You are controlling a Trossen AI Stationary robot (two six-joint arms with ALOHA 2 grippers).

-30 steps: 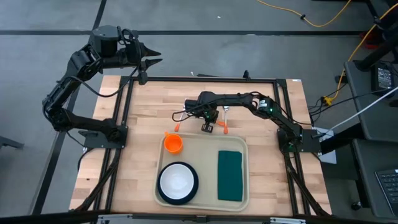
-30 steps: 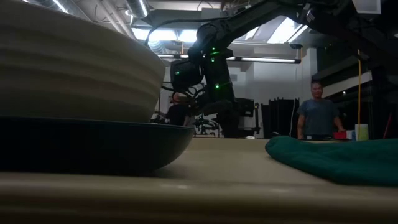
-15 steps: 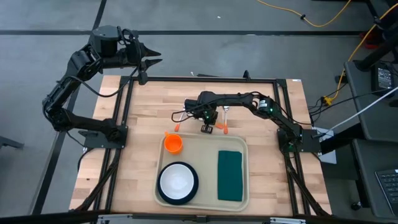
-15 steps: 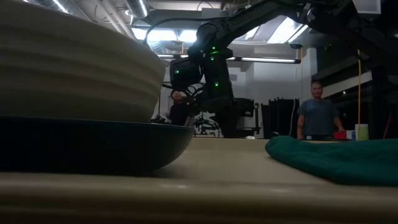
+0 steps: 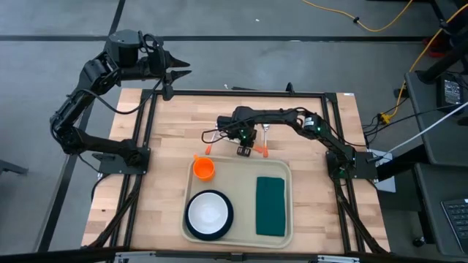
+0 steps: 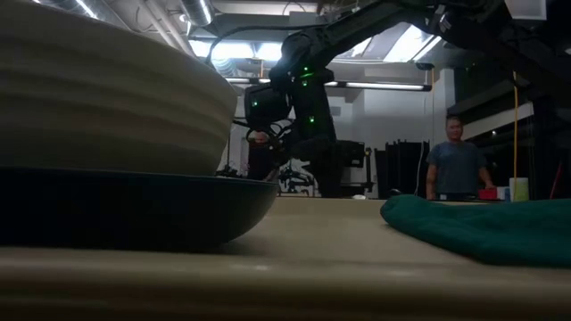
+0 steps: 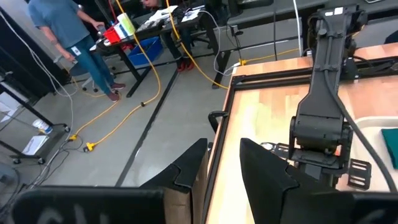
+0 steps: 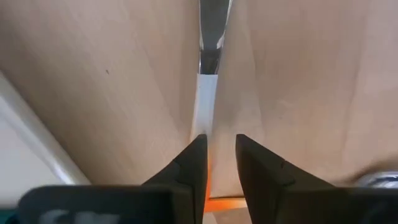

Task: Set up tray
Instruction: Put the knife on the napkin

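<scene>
My wooden desk (image 5: 168, 146) sits in a workshop, cables trailing over the grey floor, and a person (image 6: 455, 168) stands far back in the low view. My right tool (image 5: 247, 150) is down at the desk just beyond the far rim of the tray (image 5: 238, 169). Its wrist camera looks along a piece of cutlery (image 8: 208, 74) with a metal end and a white-and-orange handle, and the fingers (image 8: 191, 167) straddle that handle with a narrow gap. I judge them parted, not yet clenched on it (contact itself I cannot confirm).

Another orange-handled utensil (image 5: 210, 147) lies just beside it. I read the low, nose-down pose as a pick lined up along the handle.

The cream tray lies at the near middle of the desk, holding an orange cup (image 5: 203, 169), a white bowl (image 5: 208, 212) on a dark plate, and a folded green napkin (image 5: 270, 205), so cutlery seems the missing item.

My left tool (image 5: 175, 69) waits past the far left corner, fingers apart and holding nothing.
</scene>
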